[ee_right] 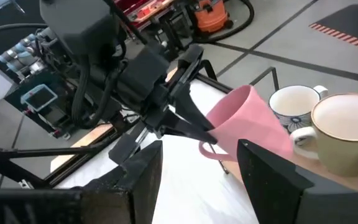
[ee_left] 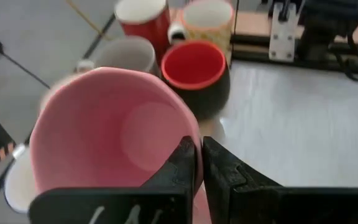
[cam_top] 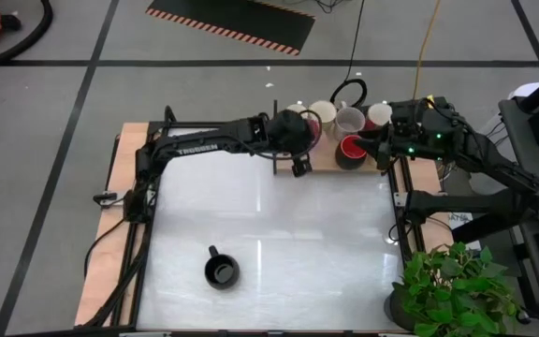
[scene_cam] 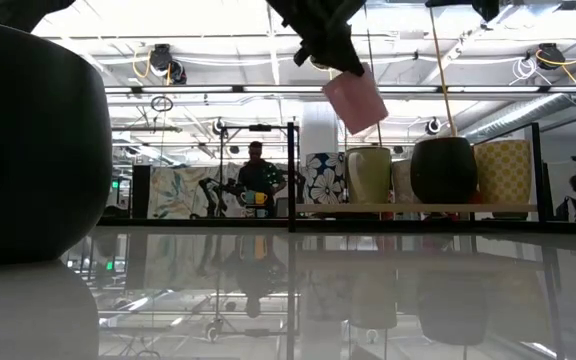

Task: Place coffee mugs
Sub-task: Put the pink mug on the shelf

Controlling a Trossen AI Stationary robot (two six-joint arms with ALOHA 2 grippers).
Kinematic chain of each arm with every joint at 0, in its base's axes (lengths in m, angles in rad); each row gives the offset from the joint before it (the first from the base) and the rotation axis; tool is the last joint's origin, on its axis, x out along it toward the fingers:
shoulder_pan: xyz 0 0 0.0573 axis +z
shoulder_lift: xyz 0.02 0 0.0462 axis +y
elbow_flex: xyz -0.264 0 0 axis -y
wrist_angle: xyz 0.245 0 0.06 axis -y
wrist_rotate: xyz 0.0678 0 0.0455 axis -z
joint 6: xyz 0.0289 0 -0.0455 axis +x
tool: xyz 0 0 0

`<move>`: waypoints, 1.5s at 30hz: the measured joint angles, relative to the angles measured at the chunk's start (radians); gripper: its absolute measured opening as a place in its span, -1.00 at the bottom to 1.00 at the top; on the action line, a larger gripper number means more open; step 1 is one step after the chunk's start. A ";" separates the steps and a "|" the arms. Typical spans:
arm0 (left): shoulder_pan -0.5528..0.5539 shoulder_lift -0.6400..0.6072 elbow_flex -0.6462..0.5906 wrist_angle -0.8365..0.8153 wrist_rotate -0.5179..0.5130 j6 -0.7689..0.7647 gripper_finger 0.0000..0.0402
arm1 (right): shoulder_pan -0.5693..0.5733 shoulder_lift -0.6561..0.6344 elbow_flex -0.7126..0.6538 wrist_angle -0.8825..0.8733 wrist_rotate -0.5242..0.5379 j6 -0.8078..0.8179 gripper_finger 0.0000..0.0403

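Observation:
My left gripper (ee_left: 199, 163) is shut on a pink mug (ee_left: 104, 130) and holds it in the air over the left end of a wooden shelf (scene_cam: 418, 208) at the table's far edge. Several mugs stand on the shelf: a black one with a red inside (ee_left: 194, 68), a red one (ee_left: 142, 18), a cream one (ee_right: 347, 130) and a white one with blue marks (ee_right: 294, 106). Another black mug (cam_top: 221, 271) stands alone near the table's near edge. My right gripper (ee_right: 197, 180) is open and hovers at the shelf's right end, beside the row. My left gripper pinches the pink mug's wall at the rim (ee_left: 197, 146), one finger (ee_left: 179, 168) inside the mug and the other outside. It comes at it from above. The mug (scene_cam: 353, 100) is lifted clear and hangs tilted below the fingers.
The mugs crowd the whole shelf. A dark upright post (scene_cam: 291, 175) stands at the shelf's left end. A potted plant (cam_top: 452, 290) sits at the table's near right corner. The white tabletop (cam_top: 279, 225) lies between shelf and black mug.

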 joint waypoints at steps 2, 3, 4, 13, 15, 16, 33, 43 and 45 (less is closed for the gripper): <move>0.007 0.000 0.001 0.030 0.003 0.007 -0.93 | 0.000 0.000 0.000 0.004 0.004 -0.003 0.00; 0.011 0.000 0.009 0.034 0.005 0.006 -0.93 | 0.000 0.000 0.000 0.005 0.013 -0.004 0.00; 0.016 0.000 0.017 0.037 0.006 0.004 -0.93 | 0.000 0.000 0.000 0.007 0.028 -0.004 0.00; 0.050 0.130 0.220 -0.052 0.080 -0.019 -0.93 | 0.000 -0.001 0.000 0.118 0.174 -0.051 0.00; 0.048 0.187 0.267 -0.107 0.110 -0.005 -0.93 | 0.000 -0.001 0.000 0.152 0.190 -0.071 0.00; 0.046 0.213 0.285 -0.125 0.118 -0.002 -0.93 | 0.000 0.000 0.000 0.163 0.196 -0.080 0.00; 0.039 0.312 0.292 -0.122 0.108 0.035 -0.91 | 0.000 -0.004 0.000 0.151 0.208 -0.032 0.00; 0.037 0.331 0.292 -0.103 0.102 0.085 -0.72 | 0.000 -0.004 0.000 0.146 0.208 -0.006 0.00; 0.037 0.332 0.292 -0.093 0.102 0.083 -0.71 | 0.000 -0.004 0.000 0.146 0.208 -0.002 0.00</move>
